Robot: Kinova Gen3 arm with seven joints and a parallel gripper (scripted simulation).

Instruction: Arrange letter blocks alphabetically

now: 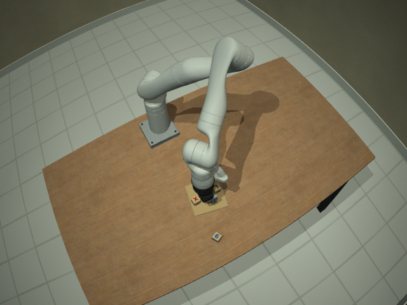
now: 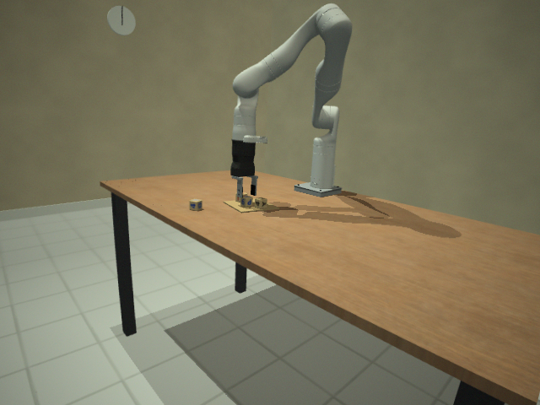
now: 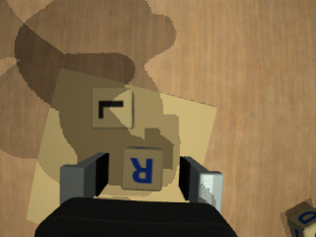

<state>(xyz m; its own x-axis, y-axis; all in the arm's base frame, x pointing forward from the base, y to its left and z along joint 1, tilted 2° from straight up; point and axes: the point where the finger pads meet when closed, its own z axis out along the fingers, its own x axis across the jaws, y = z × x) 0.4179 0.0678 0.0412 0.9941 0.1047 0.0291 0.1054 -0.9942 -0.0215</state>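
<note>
A tan mat [image 1: 205, 211] [image 2: 235, 205] [image 3: 192, 125] lies on the table and bears three wooden blocks. The block with a blue R [image 3: 141, 170] [image 2: 246, 201] sits between the fingers of my gripper [image 3: 141, 178] [image 1: 210, 199] [image 2: 246, 192], which is open and lowered around it, with a gap on each side. The block with a black L [image 3: 114, 109] [image 1: 217, 189] lies just beyond it on the mat. The block with a red X [image 1: 196, 199] lies on the other side, hidden in the wrist view. The block with a blue 6 [image 1: 217, 236] [image 2: 196, 204] [image 3: 304, 224] lies off the mat.
The wooden table [image 1: 114, 197] [image 2: 348, 252] has its near edge a short way beyond the 6 block. The arm's base plate [image 1: 159, 136] [image 2: 317, 189] stands at the far side. The arm casts a shadow over part of the mat.
</note>
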